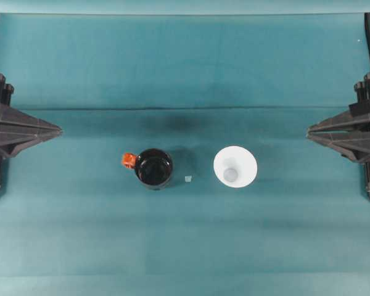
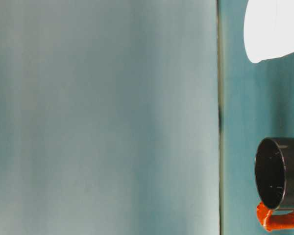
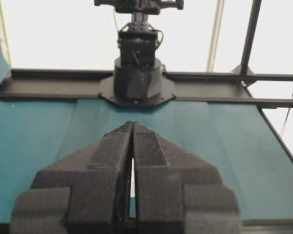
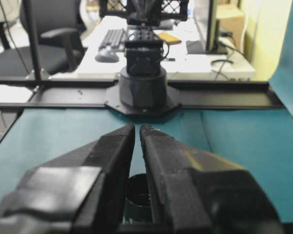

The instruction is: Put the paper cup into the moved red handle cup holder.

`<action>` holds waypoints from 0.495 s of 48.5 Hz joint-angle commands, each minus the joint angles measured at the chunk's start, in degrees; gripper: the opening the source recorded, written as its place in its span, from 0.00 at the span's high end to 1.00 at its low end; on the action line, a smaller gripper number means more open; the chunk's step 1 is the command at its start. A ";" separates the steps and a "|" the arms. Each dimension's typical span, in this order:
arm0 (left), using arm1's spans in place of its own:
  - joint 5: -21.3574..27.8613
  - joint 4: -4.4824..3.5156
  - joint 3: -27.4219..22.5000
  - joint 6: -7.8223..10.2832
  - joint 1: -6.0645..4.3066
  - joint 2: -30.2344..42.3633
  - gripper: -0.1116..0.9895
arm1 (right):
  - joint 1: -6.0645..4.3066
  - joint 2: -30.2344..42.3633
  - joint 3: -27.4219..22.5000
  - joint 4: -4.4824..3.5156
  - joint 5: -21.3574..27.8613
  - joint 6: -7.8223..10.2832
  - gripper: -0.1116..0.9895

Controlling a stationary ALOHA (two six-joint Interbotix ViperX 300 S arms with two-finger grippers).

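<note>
Right gripper (image 1: 309, 131) first: parked at the table's edge, jaws drawn almost together with a thin slit between them, nothing held; seen the same way from the right wrist (image 4: 137, 127), tips nearly meeting over the teal cloth (image 1: 283, 246). Ahead of those tips, toward the table's middle and a little off to one side of the line they point along, stands the paper cup (image 1: 235, 166), mouth up, long axis vertical, wide rim flaring over a smaller greyish base, touching nothing. Beyond the cup, farther from this gripper, sits the red handle cup holder (image 1: 154, 168), upright and open-topped, near the cup but apart from it, a tiny pale speck (image 1: 188, 179) on the cloth between the two, the orange handle tab (image 1: 129, 161) turned away from the cup. From table level, holder (image 2: 279, 174) and cup (image 2: 274, 29) stand clearly separated. Left gripper (image 1: 58, 131) at the opposite edge, jaws pressed together and empty (image 3: 132, 124), closer to the holder than to the cup. Judged from this: right arm nearer the cup, so likely opens, reaches forward and down, grips the rim or wall, then carries past the gap and lowers straight into the holder's mouth.
</note>
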 commanded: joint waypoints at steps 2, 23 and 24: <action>3.25 0.35 -5.54 -3.69 -1.23 4.22 0.88 | 1.58 0.70 -1.05 1.05 0.18 0.53 0.90; 21.01 0.79 -14.33 -7.12 -3.69 17.23 0.88 | 3.34 3.34 -5.01 3.69 13.89 6.50 0.99; 22.15 0.70 -14.68 -7.03 -3.69 17.84 0.88 | 3.34 3.52 -5.10 3.69 14.24 6.50 0.99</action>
